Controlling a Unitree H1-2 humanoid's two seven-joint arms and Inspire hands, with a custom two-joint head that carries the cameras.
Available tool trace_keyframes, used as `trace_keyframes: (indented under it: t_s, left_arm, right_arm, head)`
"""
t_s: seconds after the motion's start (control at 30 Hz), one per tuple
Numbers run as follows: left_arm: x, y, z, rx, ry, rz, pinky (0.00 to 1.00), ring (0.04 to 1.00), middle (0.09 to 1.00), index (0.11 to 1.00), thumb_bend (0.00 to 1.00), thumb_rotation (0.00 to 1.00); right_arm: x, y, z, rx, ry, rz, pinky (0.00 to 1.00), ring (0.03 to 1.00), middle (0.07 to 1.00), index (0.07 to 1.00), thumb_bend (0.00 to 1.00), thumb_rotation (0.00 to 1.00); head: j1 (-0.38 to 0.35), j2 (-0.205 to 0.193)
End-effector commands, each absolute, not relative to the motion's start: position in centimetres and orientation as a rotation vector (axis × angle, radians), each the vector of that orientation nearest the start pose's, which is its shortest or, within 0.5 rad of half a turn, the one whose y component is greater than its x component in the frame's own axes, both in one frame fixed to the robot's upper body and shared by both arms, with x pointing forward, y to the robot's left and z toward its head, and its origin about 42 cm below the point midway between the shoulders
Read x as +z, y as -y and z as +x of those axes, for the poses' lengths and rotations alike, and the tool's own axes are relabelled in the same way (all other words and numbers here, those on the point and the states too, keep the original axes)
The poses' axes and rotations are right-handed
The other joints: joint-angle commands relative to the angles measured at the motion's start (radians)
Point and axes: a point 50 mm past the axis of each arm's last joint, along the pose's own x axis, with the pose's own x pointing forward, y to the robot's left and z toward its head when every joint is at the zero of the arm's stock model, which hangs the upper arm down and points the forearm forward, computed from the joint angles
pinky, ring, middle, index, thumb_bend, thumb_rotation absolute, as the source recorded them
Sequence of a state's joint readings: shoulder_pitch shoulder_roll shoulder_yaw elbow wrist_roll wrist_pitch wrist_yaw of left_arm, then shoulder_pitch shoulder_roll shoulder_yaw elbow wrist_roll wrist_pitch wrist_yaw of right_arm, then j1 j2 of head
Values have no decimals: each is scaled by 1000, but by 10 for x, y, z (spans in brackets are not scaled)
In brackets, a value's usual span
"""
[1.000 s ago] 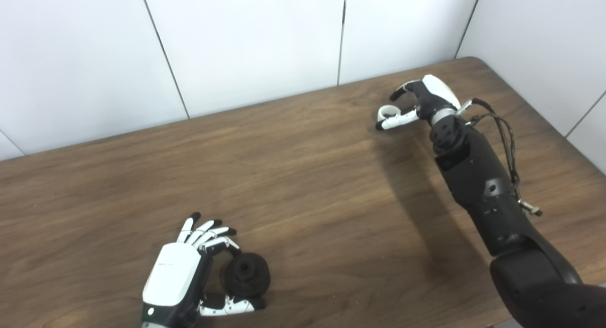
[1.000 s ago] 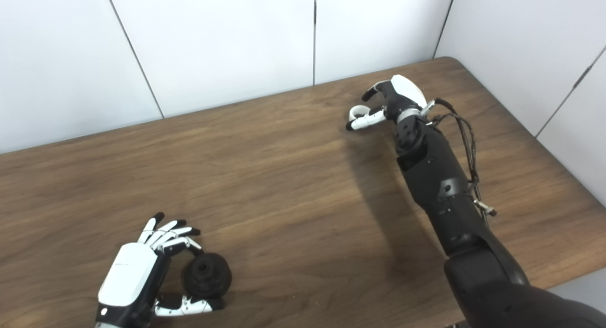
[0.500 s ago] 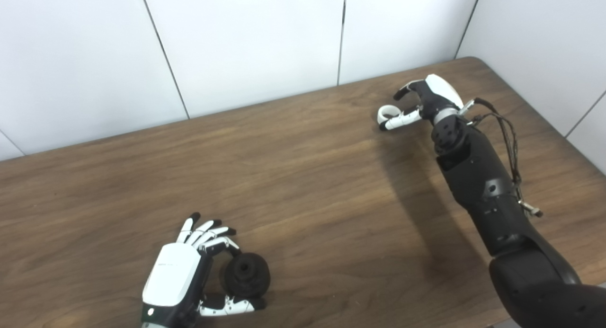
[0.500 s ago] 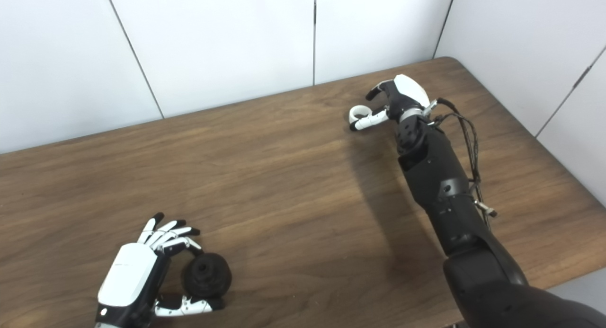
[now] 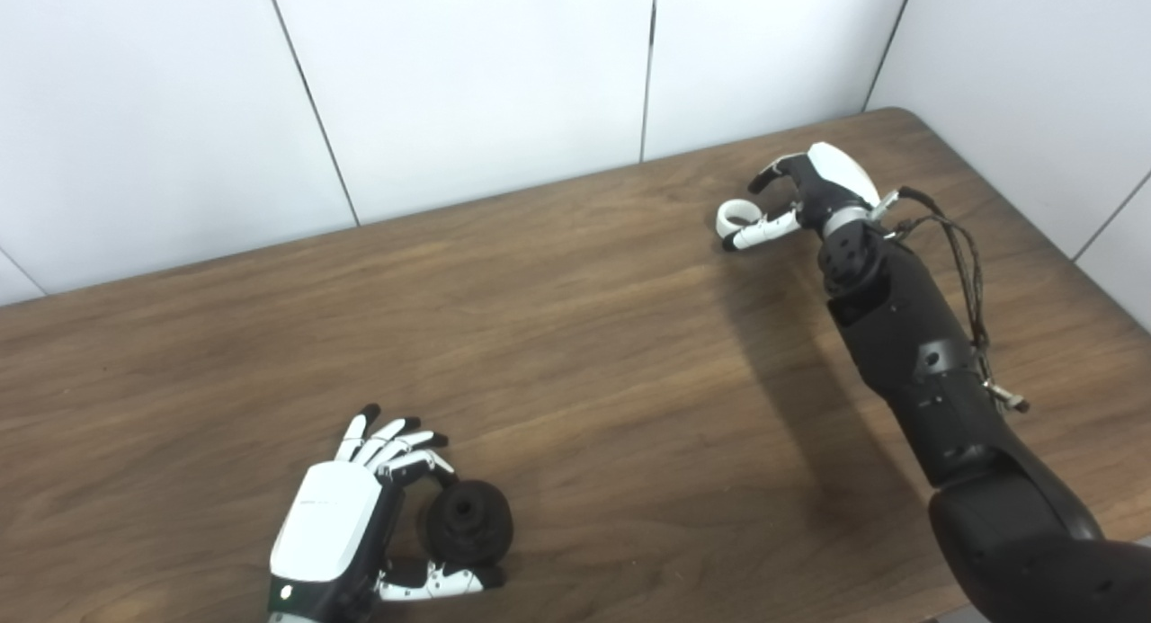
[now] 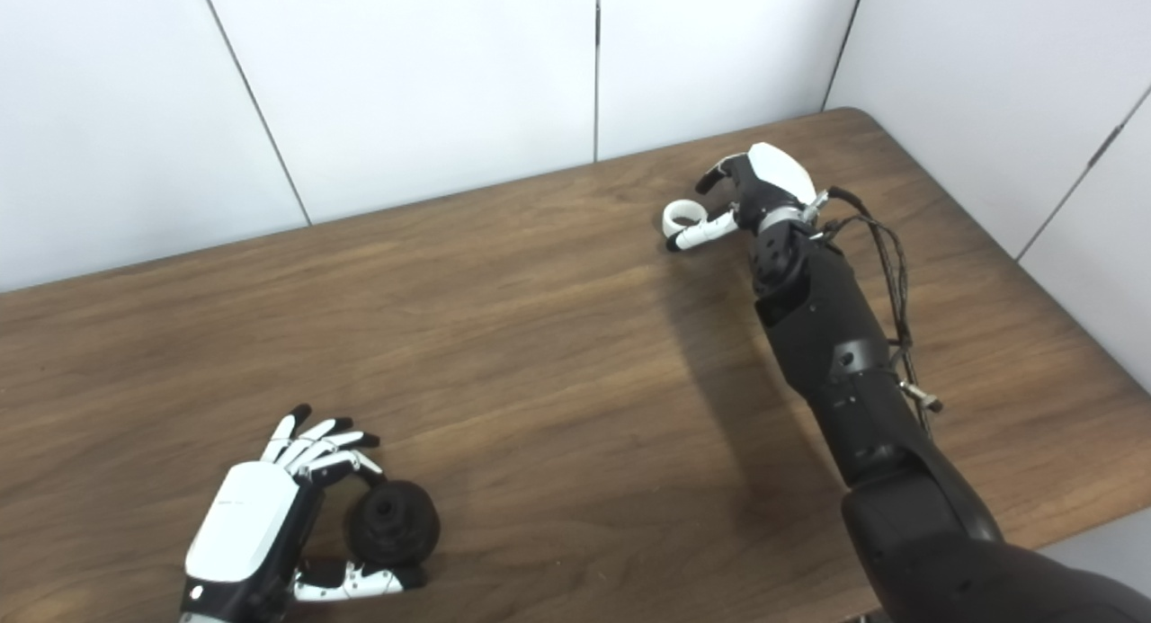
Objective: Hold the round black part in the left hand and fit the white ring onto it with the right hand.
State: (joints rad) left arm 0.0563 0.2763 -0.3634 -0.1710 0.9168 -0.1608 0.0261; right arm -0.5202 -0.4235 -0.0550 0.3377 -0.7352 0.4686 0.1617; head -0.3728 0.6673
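— Down at seven o'clock on the counter (image 5: 575,335), what is the left robot hand (image 5: 337,524) doing?

— It is lying on the wood with its white back turned up, and it is cupping the round black part (image 5: 468,522). The fingers (image 5: 396,443) are curling over the far side of the part, and the thumb (image 5: 432,583) is reaching under its near side. So the hand is grasping the round black part, which is sitting on the wood with its central hole facing up and toward the camera.

— And the white ring?

— The white ring (image 5: 736,216) is lying flat at one o'clock, well apart from the black part, near the far right corner of the counter. The right robot hand (image 5: 814,190) is arching over it there, with its dark arm stretching up from the bottom right edge.

— Is that hand holding the ring?

— The thumb (image 5: 760,232) is lying along the ring's near edge, touching it or just beside it. The fingers (image 5: 764,175) are curving above the ring's far right side, with a gap showing between them and the ring. I cannot tell whether the hand is gripping it; the ring appears to be resting on the wood.

— Anything else on the arm?

— Black cables (image 5: 962,263) are looping along its right side.
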Motion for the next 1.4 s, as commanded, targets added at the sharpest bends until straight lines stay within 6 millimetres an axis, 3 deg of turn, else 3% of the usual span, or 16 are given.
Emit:
trace_keyframes:
  t_s: [0.0,0.27,0.87,1.23,1.3,1.37]
  left_arm:
    - [116,-192,238,-409,378,1144,1000,873,775,484,524,54]
    - [117,-191,237,-408,378,1147,1000,871,774,484,524,54]
    - [117,-191,237,-409,377,1151,1000,874,774,484,524,54]
    - [118,-191,237,-406,377,1141,1000,874,773,484,524,53]
    - [118,-190,237,-405,378,1143,1000,875,773,484,524,53]
    - [118,-190,237,-406,380,1147,1000,874,772,484,524,53]
  right_arm:
    - [230,376,446,-319,-280,-1034,869,935,885,669,860,252]
    - [228,372,447,-297,-279,-1018,972,955,894,675,855,266]
    - [224,372,445,-296,-269,-1031,870,889,821,655,847,241]
    - [224,376,440,-309,-265,-991,912,902,811,625,830,204]
    - [223,376,440,-312,-263,-976,927,908,807,603,806,175]
    - [221,376,440,-321,-265,-962,945,912,815,512,582,142]
  head:
    - [-1,1]
    - [4,1]
    - [3,5]
    - [2,4]
    - [2,4]
    - [2,4]
